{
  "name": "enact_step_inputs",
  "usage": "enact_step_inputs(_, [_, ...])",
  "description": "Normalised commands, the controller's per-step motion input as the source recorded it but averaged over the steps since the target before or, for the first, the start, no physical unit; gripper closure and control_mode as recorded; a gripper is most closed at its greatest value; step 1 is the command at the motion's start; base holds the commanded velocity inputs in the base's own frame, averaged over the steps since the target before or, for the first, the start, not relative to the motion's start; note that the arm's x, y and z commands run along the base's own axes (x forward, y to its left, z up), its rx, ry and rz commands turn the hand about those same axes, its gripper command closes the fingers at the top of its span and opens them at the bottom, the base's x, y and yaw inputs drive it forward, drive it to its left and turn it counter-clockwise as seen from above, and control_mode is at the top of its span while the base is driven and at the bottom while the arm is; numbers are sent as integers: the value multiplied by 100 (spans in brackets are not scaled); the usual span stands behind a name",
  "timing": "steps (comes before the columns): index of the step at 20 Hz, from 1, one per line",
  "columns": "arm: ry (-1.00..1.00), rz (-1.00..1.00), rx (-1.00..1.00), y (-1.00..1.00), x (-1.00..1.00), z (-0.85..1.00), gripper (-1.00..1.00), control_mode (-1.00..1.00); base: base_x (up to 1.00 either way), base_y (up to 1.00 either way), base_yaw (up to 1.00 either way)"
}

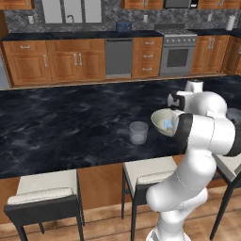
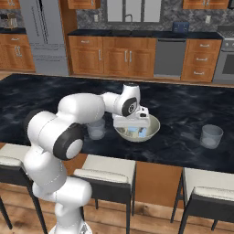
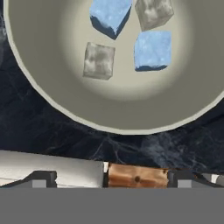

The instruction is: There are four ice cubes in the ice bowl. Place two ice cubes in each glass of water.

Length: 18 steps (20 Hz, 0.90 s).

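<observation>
Dark marble worktop (image 1: 70, 127) is carrying the bowl (image 2: 153, 129) between two glasses (image 1: 138, 132). I am hovering my gripper (image 2: 131, 122), jaws spread wide and empty, right above that bowl; four cubes (image 3: 152, 50) are lying straight below.

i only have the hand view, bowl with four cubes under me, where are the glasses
Observer: One glass stands on the dark counter to the right of the ice bowl in the right base view, well apart from it.
Operator: and the other one
Observer: The second glass stands on the bowl's other side, closer to it; in the right base view the arm partly hides it.
Operator: am i over the bowl or beside it
Observer: The gripper hangs right over the bowl, jaws open, holding nothing.
Operator: any ice in the glasses yet
Observer: None that I can see; all four ice cubes lie in the bowl.
</observation>
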Motion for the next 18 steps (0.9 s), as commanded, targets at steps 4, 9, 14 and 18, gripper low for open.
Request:
enact_step_inputs(4, [0, 0, 0, -12, 30, -13, -100, -100, 0, 0, 0])
enact_step_inputs(9, [0, 0, 0, -6, 30, -15, -100, -100, 0, 0, 0])
enact_step_inputs(14, [0, 0, 0, -1, 33, -17, -100, -100, 0, 0, 0])
enact_step_inputs(18, [0, 0, 0, -4, 29, -18, -100, -100, 0, 0, 0])
